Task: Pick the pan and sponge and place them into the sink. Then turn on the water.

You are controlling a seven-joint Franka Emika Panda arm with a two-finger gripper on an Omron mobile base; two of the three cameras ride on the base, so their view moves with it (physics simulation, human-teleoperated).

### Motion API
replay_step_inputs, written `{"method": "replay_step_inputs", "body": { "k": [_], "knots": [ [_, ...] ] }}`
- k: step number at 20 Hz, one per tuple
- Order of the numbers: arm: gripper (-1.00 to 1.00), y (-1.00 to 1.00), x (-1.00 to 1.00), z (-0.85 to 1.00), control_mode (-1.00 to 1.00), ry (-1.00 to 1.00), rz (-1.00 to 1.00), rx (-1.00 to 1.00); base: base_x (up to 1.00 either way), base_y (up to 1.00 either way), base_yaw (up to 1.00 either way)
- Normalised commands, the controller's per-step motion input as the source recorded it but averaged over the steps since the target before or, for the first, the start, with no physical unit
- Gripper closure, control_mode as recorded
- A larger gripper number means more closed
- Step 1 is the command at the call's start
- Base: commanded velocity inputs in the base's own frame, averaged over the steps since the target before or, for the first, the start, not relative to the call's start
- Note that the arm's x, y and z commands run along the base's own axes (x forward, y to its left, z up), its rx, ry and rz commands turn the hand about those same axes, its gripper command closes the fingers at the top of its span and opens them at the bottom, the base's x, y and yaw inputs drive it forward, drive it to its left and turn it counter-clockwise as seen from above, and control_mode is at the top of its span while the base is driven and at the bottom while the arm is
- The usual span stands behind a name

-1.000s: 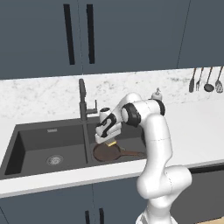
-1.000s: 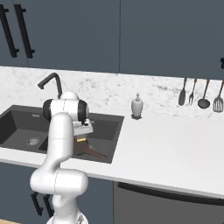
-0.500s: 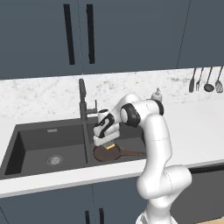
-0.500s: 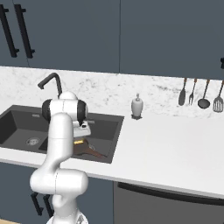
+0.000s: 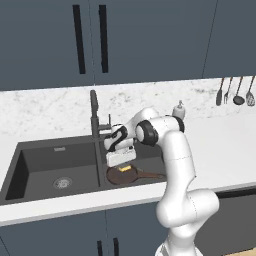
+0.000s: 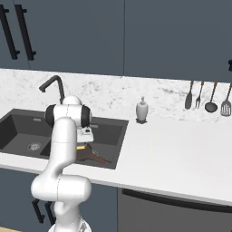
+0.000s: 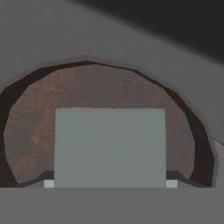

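Down in the right basin, the white two-finger gripper (image 5: 121, 161) points straight at the sink floor, just above the small flat yellow sponge (image 5: 125, 168). From the left base view the sponge sits right under the hand, but whether the gripper is clenched on it or has let it go I cannot tell from that view; the fingertips are hidden behind the hand's white body.

Through the hand view, the sponge's blue-grey face (image 7: 109, 146) lies square at the 6 o'clock part of the picture, held by the gripper just above the small round reddish-brown frying pan (image 7: 39, 118), whose dark rim curves around it from 9 o'clock over 12 to 3 o'clock.

From the left base view the pan (image 5: 115, 176) lies flat on the floor of the right basin, its long thin dark handle (image 5: 150, 175) stretching toward 3 o'clock. From the right base view the pan (image 6: 90, 156) shows low in that basin, just beside the robot's white forearm.

Around them is the wide dark grey double-basin sink (image 5: 30, 167), sunk into the white speckled table (image 6: 181, 154). A round steel drain (image 5: 62, 183) sits in the left basin. A tall slim dark faucet (image 5: 94, 114) stands at the sink's 12 o'clock edge, near the gripper.

Farther out, a white soap dispenser bottle (image 6: 142, 110) stands on the table, and slim metal ladles and spatulas (image 6: 206, 97) hang on the wall.
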Motion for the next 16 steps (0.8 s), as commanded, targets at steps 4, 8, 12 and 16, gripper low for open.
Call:
{"method": "replay_step_inputs", "body": {
  "k": [4,8,12,16],
  "knots": [
    [1.00,0.00,-0.25,-0.22,-1.00,0.06,0.00,0.00,0.00,0.00,0.00],
    [1.00,0.00,-0.16,-0.04,-1.00,-0.01,0.00,0.00,0.00,0.00,0.00],
    [-1.00,0.00,-0.03,0.00,-1.00,-0.03,0.00,0.00,0.00,0.00,0.00],
    [-1.00,0.00,0.00,0.01,-1.00,0.00,0.00,0.00,0.00,0.00,0.00]
  ]
}}
